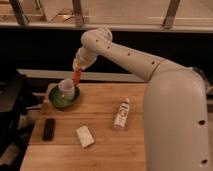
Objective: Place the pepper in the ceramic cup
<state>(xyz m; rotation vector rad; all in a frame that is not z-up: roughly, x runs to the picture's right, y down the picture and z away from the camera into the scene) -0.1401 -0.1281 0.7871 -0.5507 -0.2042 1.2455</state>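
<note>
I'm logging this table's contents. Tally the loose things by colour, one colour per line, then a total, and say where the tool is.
White: 3 - cup, bottle, block
Green: 1 - bowl, with the cup in it
Black: 1 - remote
Red-orange: 1 - pepper, hanging from the tool just above the cup
Total: 6

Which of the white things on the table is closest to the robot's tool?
The ceramic cup, sitting in the green bowl just below the tool; the white bottle and white block lie farther off.
</note>
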